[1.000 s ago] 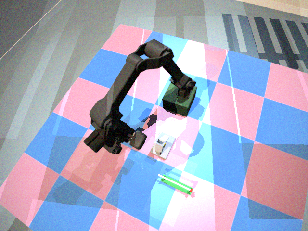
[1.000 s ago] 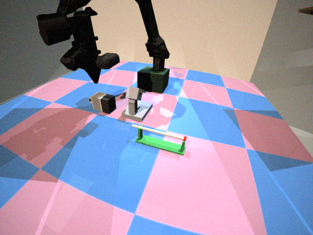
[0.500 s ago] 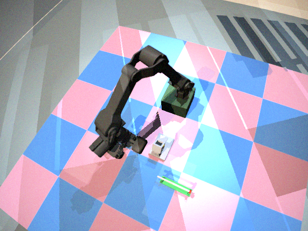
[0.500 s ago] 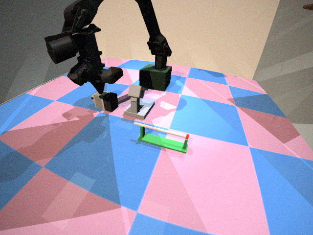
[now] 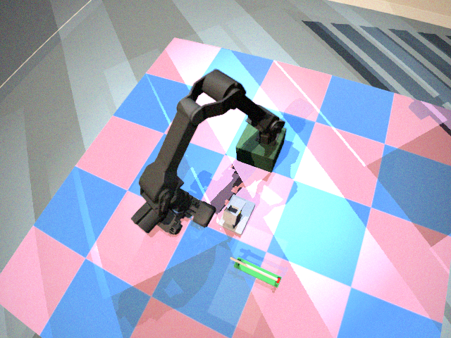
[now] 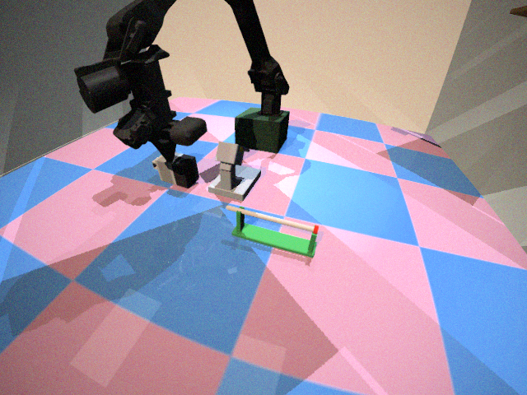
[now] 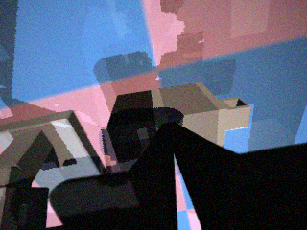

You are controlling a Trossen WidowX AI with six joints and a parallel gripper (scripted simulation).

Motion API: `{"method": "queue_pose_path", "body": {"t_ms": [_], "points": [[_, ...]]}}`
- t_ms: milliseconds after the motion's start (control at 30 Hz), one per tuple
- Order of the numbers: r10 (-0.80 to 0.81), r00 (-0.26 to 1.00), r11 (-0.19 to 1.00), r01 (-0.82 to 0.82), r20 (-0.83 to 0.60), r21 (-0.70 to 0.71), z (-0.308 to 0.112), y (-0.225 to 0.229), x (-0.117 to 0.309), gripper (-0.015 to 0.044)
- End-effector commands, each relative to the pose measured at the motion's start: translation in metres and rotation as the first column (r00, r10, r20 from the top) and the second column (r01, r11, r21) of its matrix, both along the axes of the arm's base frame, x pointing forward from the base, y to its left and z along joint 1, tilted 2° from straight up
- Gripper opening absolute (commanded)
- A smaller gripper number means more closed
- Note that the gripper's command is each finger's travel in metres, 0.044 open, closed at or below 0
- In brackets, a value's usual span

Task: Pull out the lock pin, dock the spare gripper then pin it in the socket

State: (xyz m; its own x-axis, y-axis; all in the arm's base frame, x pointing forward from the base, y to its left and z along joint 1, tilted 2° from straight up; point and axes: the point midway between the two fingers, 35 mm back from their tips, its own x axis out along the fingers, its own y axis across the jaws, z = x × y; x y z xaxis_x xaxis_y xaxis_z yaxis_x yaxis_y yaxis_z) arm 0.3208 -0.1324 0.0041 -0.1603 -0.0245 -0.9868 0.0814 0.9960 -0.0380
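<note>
1. Claw [image 5: 194, 215] [image 6: 170, 160] [image 7: 168, 128]: clenched, fingers together, nothing gripped between them. It points down, with its tips right at the spare gripper; can't tell whether they touch it.
2. Spare gripper [image 6: 169, 173] [image 7: 168, 128]: tan and black block, low over or on the checkered surface [image 5: 313, 225] [image 6: 348, 191] [image 7: 48, 48]; contact underneath unclear. Small tan tab with a dark opening sticks out of the tan end, seen in the wrist view. Not docked. Hidden under the arm from the top.
3. Socket [image 5: 230, 219] [image 6: 228, 153]: tan-gray, tilted, up on a post over a pale base plate [image 5: 247, 213] [image 6: 249, 178] [image 7: 82, 139]. Just beside the spare gripper, apart from it. Dark opening visible from the top, no pin through it.
4. Pin [image 5: 254, 268] [image 6: 272, 218]: out of the socket, pale rod with a red end, lying across both uprights of the green stand [image 5: 254, 273] [image 6: 272, 239]. The plain end pokes past one upright; the red end is at the other.
5. Arm [image 5: 175, 145] [image 6: 249, 25]: black, base on a dark green box [image 5: 254, 158] [image 6: 255, 129], bent over to the spare gripper.
6. Docking and locking both not done.
</note>
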Motion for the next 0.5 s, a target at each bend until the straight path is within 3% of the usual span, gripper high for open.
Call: {"method": "queue_pose_path", "body": {"t_ms": [0, 467], "points": [[-0.004, 1.000, 1.000, 0.004, -0.003, -0.001, -0.0033, -0.0011, 0.0030, 0.0000], [-0.004, 1.000, 1.000, 0.004, -0.002, -0.001, -0.0043, -0.0018, 0.0118, 0.0000]]}}
